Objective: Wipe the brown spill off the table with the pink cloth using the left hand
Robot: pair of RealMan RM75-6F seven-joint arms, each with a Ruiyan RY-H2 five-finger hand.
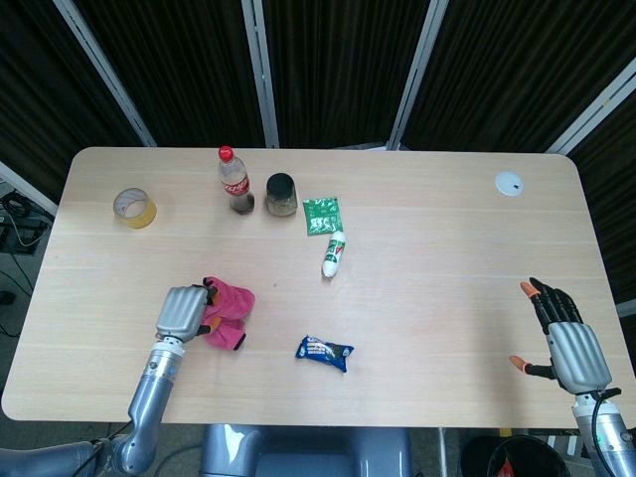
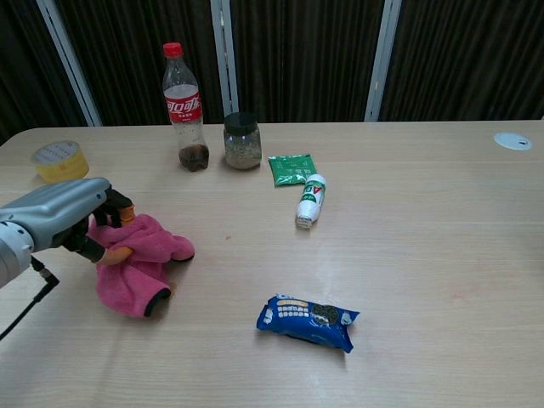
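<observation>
Covering the brown spill so only a bit of stain shows, the pink cloth hangs bunched under the left hand, whose curled fingers grip it. Far off, the right hand hovers with fingers spread wide, holding nothing.

Left hand: my left hand grips the pink cloth, bunched on the tabletop.
Near front: blue snack packet.
Far edge: cola bottle, glass jar, yellow tape roll.
Middle: green sachet, small white bottle lying down.
</observation>
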